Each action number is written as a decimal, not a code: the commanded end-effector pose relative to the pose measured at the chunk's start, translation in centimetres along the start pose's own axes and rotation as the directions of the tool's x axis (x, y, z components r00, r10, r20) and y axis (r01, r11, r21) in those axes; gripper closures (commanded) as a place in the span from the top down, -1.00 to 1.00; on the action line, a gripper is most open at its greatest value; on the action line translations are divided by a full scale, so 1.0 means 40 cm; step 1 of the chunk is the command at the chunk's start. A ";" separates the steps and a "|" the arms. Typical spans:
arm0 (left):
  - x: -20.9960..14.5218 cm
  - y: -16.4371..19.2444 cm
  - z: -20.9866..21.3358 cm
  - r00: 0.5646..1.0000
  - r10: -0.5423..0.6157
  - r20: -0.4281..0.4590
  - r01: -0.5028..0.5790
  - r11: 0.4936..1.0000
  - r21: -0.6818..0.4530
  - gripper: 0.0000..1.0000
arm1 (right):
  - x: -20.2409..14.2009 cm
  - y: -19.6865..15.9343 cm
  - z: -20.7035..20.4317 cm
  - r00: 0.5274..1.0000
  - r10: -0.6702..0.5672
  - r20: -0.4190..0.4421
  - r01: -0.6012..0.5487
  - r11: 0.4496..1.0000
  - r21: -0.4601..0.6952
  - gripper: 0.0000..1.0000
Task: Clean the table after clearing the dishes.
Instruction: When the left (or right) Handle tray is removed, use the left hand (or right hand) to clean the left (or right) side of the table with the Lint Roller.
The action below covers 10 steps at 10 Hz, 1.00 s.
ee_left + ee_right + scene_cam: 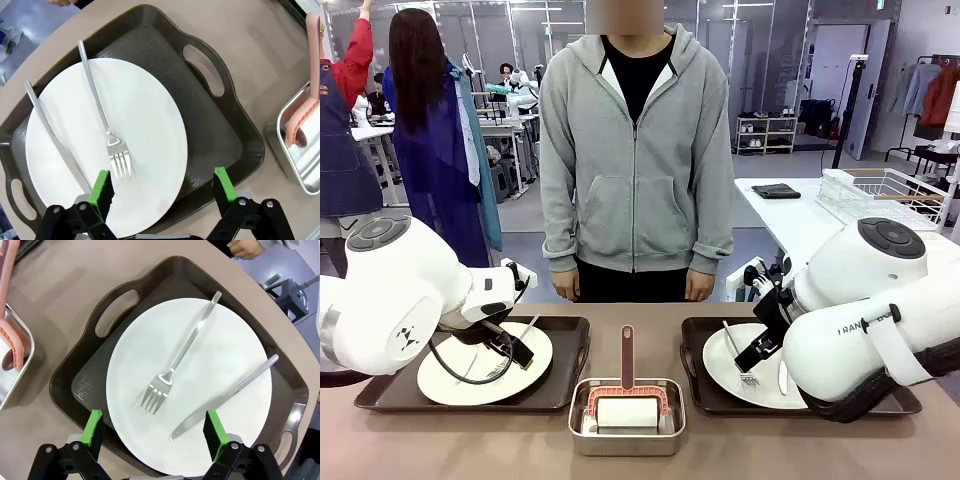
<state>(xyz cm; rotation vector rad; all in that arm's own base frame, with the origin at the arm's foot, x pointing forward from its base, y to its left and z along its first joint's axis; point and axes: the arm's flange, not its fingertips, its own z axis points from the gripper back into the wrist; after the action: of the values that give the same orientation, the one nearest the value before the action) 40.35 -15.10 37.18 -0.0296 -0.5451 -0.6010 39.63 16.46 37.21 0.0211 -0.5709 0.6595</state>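
- Right, one arm is over each place setting, so clearing the dishes looks like the step in hand; wiping the bench (470,445) is not yet begun, I'd say.
- Left pincer (163,189): jaws wide apart, nothing between them, hanging above the near rim of the left plate (145,115), one pad over the plate and the other out over the left tray (215,135).
- Right pincer (154,431): likewise spread and empty, straddling the near rim of the right plate (150,340) on the right tray (82,385).
- Both plates are round, white and bare of food; the left fork (97,100) and left knife (50,132) lie loose on one, the right fork (185,347) and right knife (227,396) on the other.
- Loose cutlery would slide on a tilted plate, which is probably why each setting rides on a dark brown handled tray.
- The trays sit toward the bench's left and right ends; between them, at the near edge, stands a steel pan (578,425) with a pink-handled tool (627,355) in it, likely meant for the cleaning.
- The bench top is matte brownish-grey, with no spill I can make out.
- A person (635,150) stands at the far edge, hands down.
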 end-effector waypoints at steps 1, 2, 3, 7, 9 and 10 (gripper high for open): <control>0.000 0.000 0.000 1.000 0.000 0.000 0.000 1.000 0.000 1.00 | 0.000 0.000 0.000 1.000 0.000 0.000 0.000 1.000 0.000 1.00; 0.000 0.000 0.000 1.000 0.000 0.000 0.000 1.000 0.000 1.00 | 0.000 0.000 0.000 1.000 0.000 0.000 0.000 1.000 0.000 1.00; 0.000 0.000 0.000 1.000 0.000 0.000 0.000 1.000 0.000 1.00 | 0.000 0.000 0.000 1.000 0.000 0.000 0.000 1.000 0.000 1.00; 0.000 0.000 0.000 1.000 0.000 0.000 0.000 1.000 0.000 1.00 | 0.000 0.000 0.000 1.000 0.000 0.000 0.000 1.000 0.000 1.00; 0.000 0.000 0.000 1.000 0.000 0.000 0.000 1.000 0.000 1.00 | 0.000 0.000 0.000 1.000 0.000 0.000 0.000 1.000 0.000 1.00; 0.000 0.000 0.000 1.000 0.000 0.000 0.000 1.000 0.000 1.00 | 0.000 0.000 0.000 1.000 0.000 0.000 0.000 1.000 0.000 1.00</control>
<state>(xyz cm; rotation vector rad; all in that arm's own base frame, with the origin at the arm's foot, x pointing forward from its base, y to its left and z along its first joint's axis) 40.34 -15.13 37.18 -0.0296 -0.5451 -0.6018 39.65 16.41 37.22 0.0202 -0.5709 0.6595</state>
